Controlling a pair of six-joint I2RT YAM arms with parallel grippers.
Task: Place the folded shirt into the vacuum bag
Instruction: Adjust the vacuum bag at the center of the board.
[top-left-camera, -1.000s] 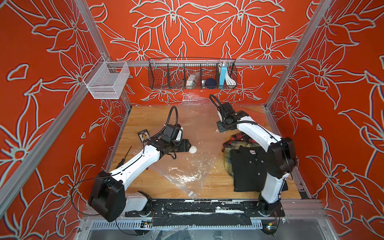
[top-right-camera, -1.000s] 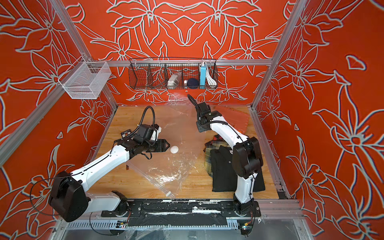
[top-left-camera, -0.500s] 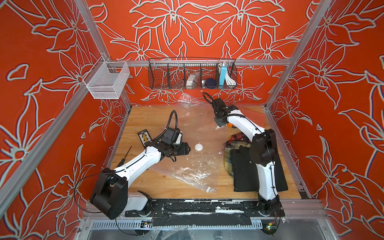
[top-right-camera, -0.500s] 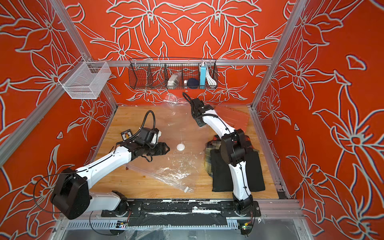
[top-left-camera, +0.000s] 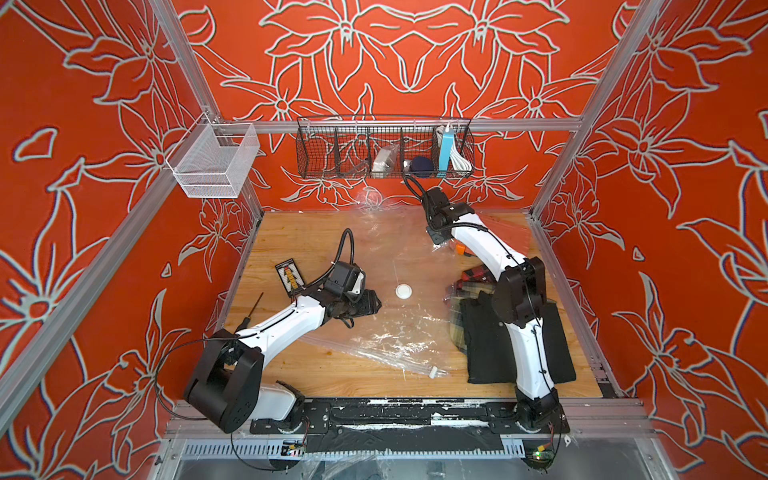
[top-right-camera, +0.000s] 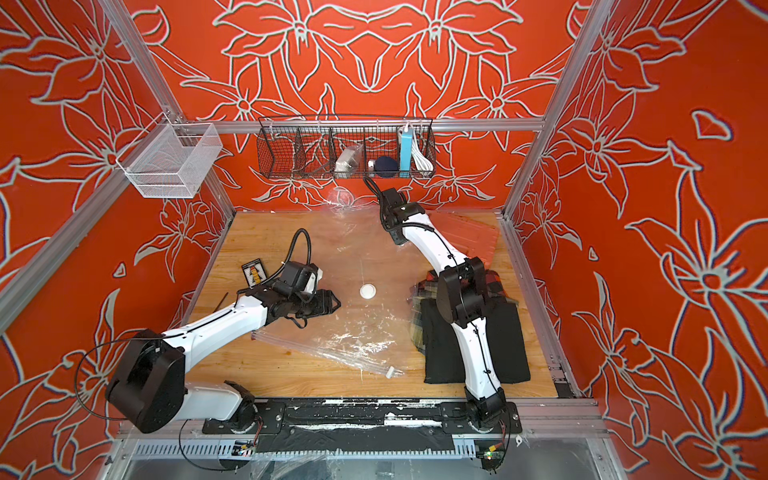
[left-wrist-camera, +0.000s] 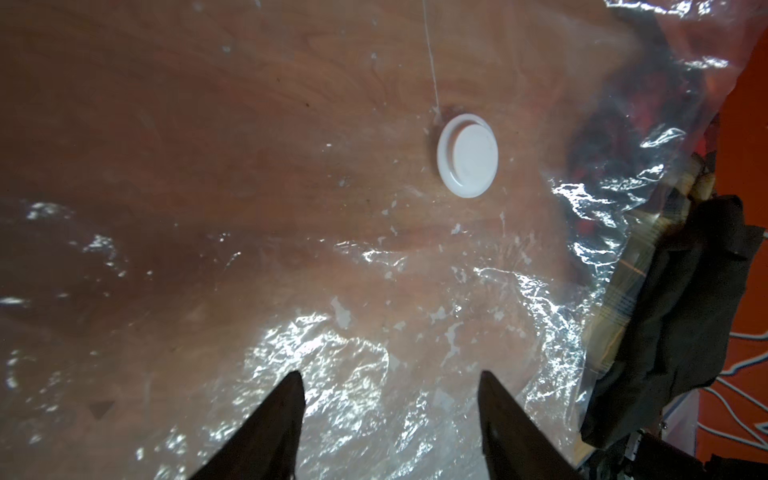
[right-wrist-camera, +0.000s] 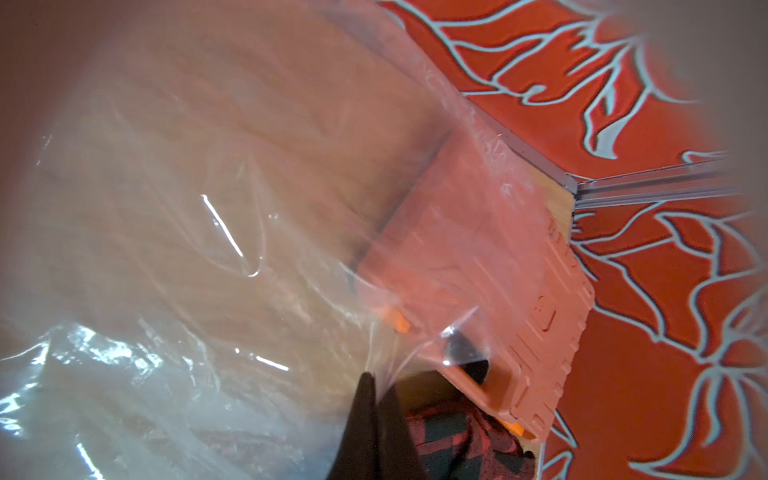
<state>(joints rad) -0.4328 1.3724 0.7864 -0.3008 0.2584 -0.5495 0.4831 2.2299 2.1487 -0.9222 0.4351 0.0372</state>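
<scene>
The right gripper (right-wrist-camera: 372, 376) has its jaws pressed together on a pinch of the clear vacuum bag (top-left-camera: 399, 332). The left gripper (left-wrist-camera: 388, 378) is poised over the film with its jaws apart and empty, and the white valve (left-wrist-camera: 467, 156) lies ahead of them. The folded black shirt (top-left-camera: 484, 349) lies outside the bag, apart from both pairs of jaws.

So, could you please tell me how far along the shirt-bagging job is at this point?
Done: the large clear plastic vacuum bag lies spread on the wooden table. In hand: the right gripper is pinched shut on its film; the left gripper hangs open above it. Left: the folded black shirt lies outside the bag, ungrasped, so inserting it remains.
</scene>
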